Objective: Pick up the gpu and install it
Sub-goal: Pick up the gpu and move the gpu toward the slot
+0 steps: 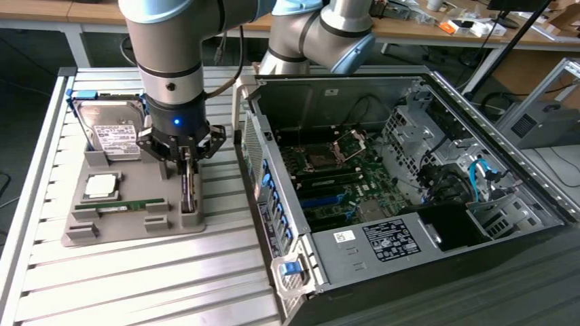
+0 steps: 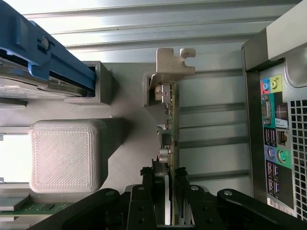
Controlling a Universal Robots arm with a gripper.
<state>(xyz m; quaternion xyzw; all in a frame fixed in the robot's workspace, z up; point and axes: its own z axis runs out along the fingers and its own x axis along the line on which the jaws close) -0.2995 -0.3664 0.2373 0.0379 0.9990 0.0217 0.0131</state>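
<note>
- Pincer [image 2: 168, 176] jaws stand narrow, clamped on the gpu's [image 2: 171, 120] upper edge.
- The gpu stands on edge directly beneath the pincer and appears seated in the grey tray [image 1: 127, 229].
- Lifting and installation into the open computer case [image 1: 409, 204] beside the pincer are outstanding.

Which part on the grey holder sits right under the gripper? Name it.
The gpu, the thin dark card on edge directly below the gripper; the hard drive, processor and memory stick sit farther toward the exterior view's left.
</note>
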